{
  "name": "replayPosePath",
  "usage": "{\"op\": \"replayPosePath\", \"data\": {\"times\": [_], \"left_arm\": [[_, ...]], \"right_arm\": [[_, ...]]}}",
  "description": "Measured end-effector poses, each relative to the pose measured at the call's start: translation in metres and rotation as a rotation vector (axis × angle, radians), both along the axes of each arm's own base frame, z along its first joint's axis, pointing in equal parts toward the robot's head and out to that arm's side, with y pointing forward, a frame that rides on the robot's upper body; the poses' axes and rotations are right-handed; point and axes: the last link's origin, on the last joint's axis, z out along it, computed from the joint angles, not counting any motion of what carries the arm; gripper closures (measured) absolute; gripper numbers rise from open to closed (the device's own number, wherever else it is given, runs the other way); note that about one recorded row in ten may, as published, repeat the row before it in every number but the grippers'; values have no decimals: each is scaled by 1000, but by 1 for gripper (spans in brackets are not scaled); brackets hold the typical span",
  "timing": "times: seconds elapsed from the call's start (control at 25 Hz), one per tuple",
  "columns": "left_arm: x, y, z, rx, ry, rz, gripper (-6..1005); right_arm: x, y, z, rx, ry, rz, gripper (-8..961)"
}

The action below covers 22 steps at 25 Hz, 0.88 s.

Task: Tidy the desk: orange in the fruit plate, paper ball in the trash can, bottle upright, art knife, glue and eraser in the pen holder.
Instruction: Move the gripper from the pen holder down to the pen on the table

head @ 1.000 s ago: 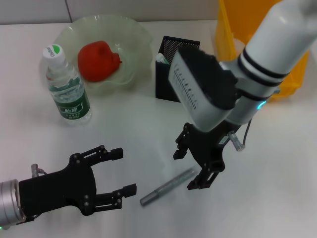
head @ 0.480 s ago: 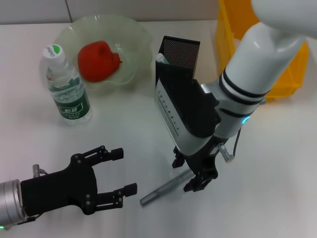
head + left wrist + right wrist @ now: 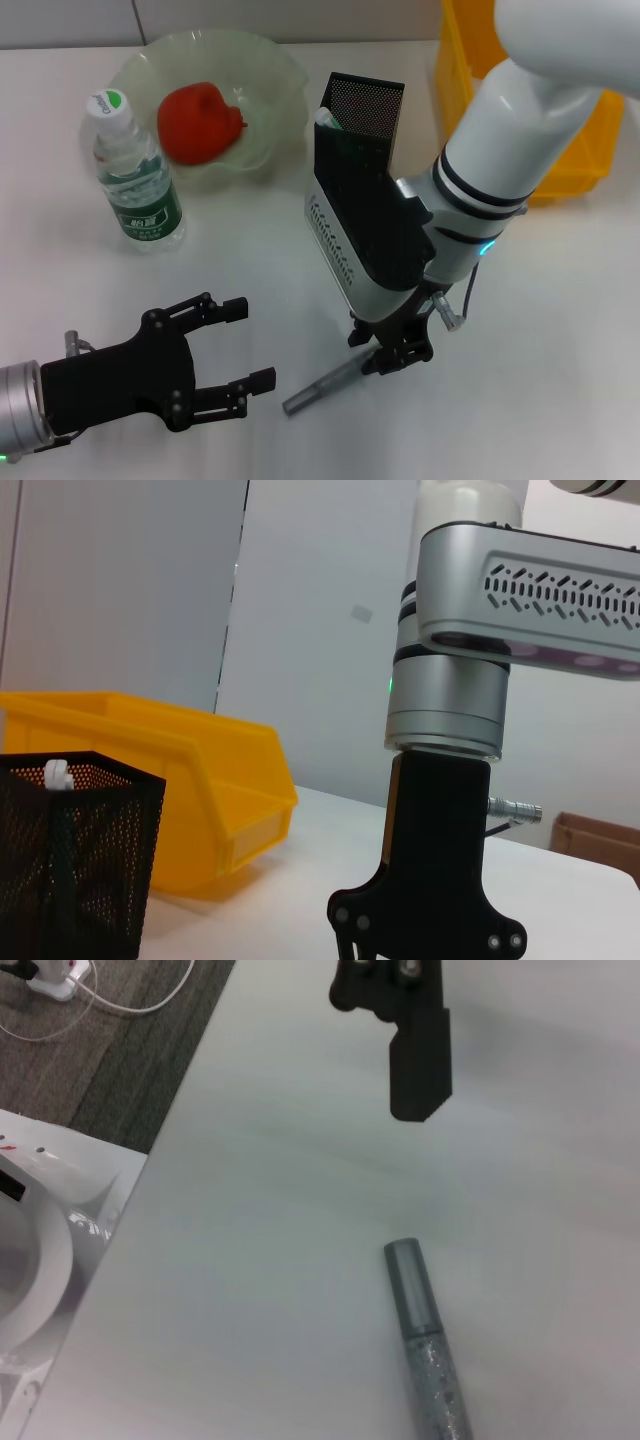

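The right end effector has come down in the lower middle of the frame and its closing fingers now straddle the art knife lying on the tabletop. Left end effector waits open, lower left.

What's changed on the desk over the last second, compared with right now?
The right gripper has swung in from the right and come down over the upper end of the grey art knife, its fingers drawing in around it. Whether it grips yet is unclear. The knife has not moved. The left gripper stays open and parked, and the bottle, plate, red fruit and pen holder are unchanged.
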Motion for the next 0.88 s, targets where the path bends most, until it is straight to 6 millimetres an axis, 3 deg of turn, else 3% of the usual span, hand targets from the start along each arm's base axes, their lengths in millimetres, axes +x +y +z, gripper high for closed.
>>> {"op": "replayPosePath", "data": {"times": [0.2, 0.88], "left_arm": [[0, 1, 1, -8, -3, 9, 152], [1, 3, 2, -10, -5, 10, 152]], "right_arm": [[1, -1, -2, -3, -7, 9, 667], [4, -1, -7, 9, -15, 38, 717]]}}
